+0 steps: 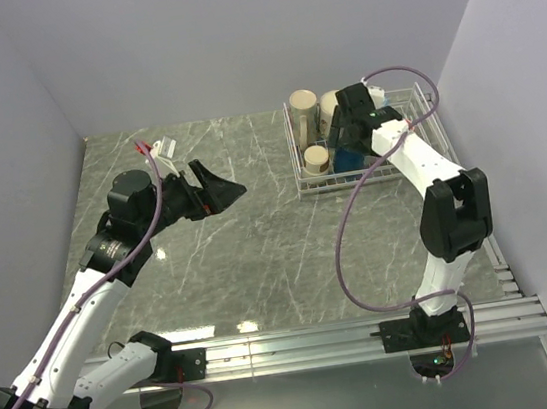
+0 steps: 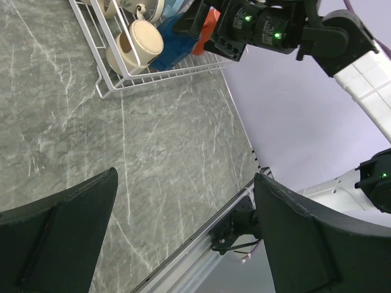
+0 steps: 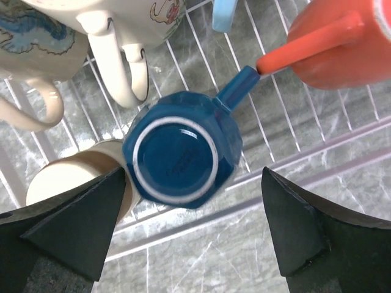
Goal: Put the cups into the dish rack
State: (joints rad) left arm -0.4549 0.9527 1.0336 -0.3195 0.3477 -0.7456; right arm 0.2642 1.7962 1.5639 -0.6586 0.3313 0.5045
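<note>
Nearest the camera, the aluminium rail point(image 1: 302, 342) carries both arm bases. From the left base the left arm reaches over the grey marbled table point(image 1: 262, 267). The left gripper point(image 2: 186, 183) has its fingers spread and carries nothing. It hangs above bare stone and points toward the rack, probably parked there so it leaves the rack side to the other arm. No mug shows on the open table. A small white-and-red item point(image 1: 160, 144) on top of the left wrist is part of the arm. Farther back on the right, the dish rack point(image 1: 304, 188) stands against the far corner with the right arm bent over it. The right gripper point(image 3: 194, 183) is splayed wide and grips nothing, its two pads well apart on either side of the dark blue mug point(image 3: 180, 155). That mug sits in the rack mouth-down with its base up, which lets it drain, and its handle points at the orange mug point(image 3: 342, 46) just beside it. A plain cream mug point(image 3: 61, 177) stands pressed against the blue one near the rack's front rail. Behind them are two cream mugs with printed patterns point(image 3: 122, 18), handles hanging down, and the edge of a light blue mug point(image 3: 225, 15). With about six mugs inside, the loading looks essentially finished.
</note>
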